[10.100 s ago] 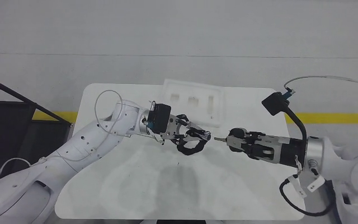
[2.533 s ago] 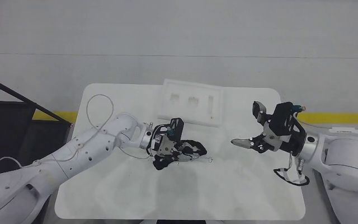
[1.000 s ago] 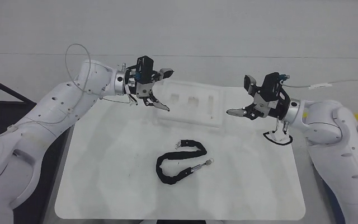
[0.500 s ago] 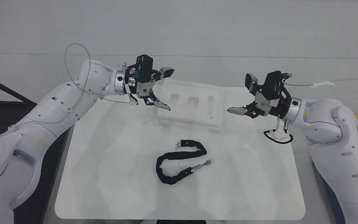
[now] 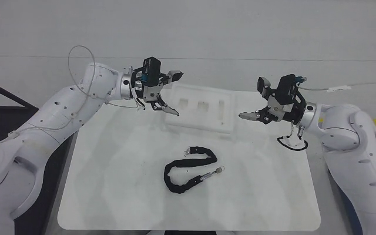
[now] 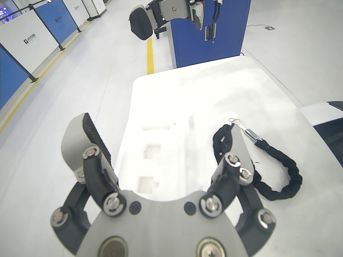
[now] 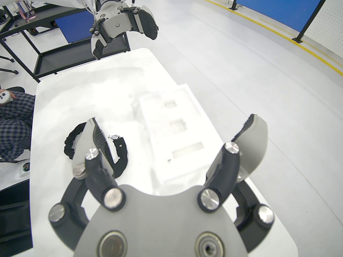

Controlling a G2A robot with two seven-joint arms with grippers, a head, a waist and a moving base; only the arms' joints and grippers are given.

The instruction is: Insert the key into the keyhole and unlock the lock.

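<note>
white table (image 5: 117,194) below: left pincer (image 5: 176,94) and right pincer (image 5: 251,101) hover raised, both spread and empty. black chain lock (image 5: 183,174) lies curled on it between them, apart from both, silver end showing.

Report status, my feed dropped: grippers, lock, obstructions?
Left gripper open, empty, aloft. Right gripper open, empty, aloft. Chain lock lying mid-table, unheld. White tray behind it, apart.
</note>
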